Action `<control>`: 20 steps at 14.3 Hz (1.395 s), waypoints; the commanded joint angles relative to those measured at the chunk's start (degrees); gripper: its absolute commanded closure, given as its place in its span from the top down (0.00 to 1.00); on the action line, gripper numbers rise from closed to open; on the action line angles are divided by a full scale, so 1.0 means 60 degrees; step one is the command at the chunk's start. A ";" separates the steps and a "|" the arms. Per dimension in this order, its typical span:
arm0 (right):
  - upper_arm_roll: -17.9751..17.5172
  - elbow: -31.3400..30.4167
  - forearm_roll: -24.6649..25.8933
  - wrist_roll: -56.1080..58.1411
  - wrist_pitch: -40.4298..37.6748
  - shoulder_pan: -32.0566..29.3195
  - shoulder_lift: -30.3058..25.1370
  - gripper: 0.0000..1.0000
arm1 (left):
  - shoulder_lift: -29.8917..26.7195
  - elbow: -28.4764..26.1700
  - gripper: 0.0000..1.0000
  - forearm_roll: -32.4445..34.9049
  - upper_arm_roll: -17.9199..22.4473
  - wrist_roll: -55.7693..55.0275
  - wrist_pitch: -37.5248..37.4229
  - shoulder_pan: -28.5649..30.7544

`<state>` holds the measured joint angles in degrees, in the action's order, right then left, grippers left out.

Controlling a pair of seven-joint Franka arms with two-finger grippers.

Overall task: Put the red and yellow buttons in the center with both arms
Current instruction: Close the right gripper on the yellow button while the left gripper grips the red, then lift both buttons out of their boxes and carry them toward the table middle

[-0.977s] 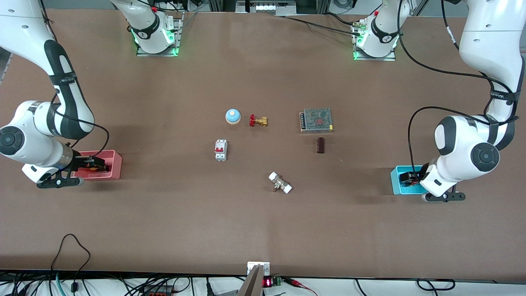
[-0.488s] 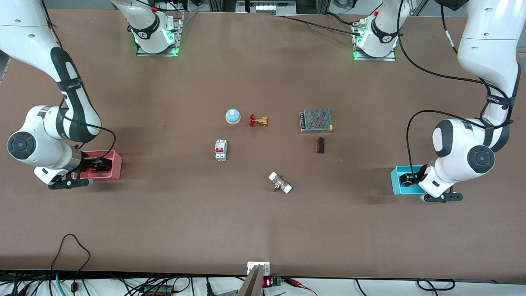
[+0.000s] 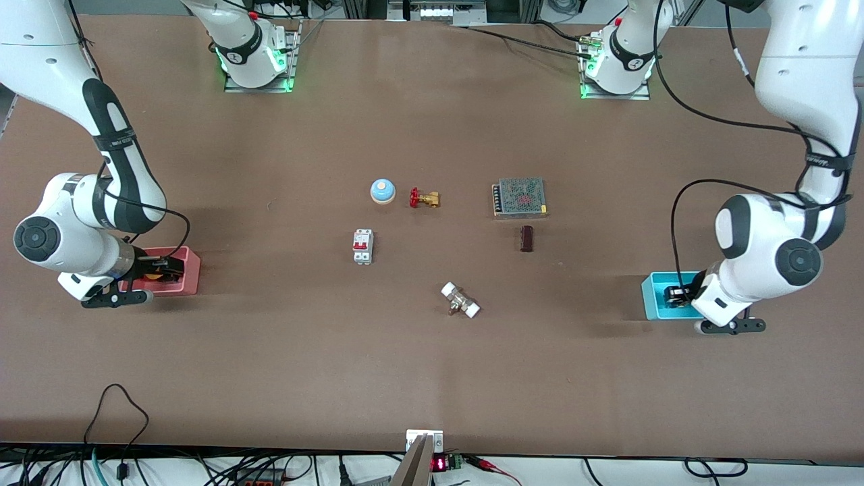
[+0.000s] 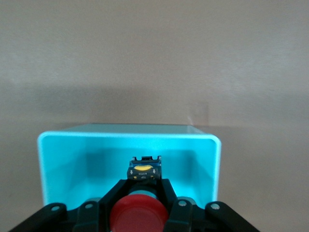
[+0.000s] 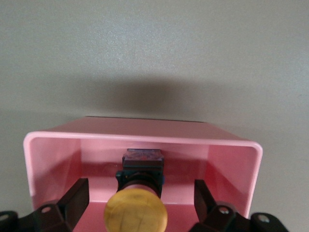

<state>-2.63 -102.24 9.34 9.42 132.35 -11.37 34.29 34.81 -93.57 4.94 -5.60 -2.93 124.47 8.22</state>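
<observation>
Left gripper (image 4: 139,205) clamps the red button (image 4: 139,216) inside the cyan bin (image 4: 212,159). Right gripper (image 5: 136,200), fingers spread, straddles the untouched yellow button (image 5: 136,212) in the pink bin (image 5: 236,164).

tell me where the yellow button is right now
The yellow button sits inside the pink bin at the right arm's end of the table, between the right tool's open fingers.
</observation>
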 commanded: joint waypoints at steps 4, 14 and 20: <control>-0.0132 -0.0098 0.0128 0.0071 0.0047 -0.0141 -0.0032 0.15 | -0.0616 0.1942 0.30 0.0086 -0.0385 -0.0301 -0.3531 -0.0780; -0.0848 0.0019 -0.0236 -0.0177 -0.2615 -0.0038 -0.2050 0.05 | 0.0700 0.1871 0.32 -0.0572 -0.0355 -0.3862 -0.1664 -0.3932; -0.1905 -0.0084 -0.0326 -0.2988 -0.2958 0.1057 -0.2128 0.05 | 0.1595 0.1403 0.32 -0.0545 -0.0341 -0.4476 0.0448 -0.4402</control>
<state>-13.62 -101.77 7.44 -4.20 112.62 -7.89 19.94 43.73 -84.07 2.05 -8.43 -28.13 123.96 -17.16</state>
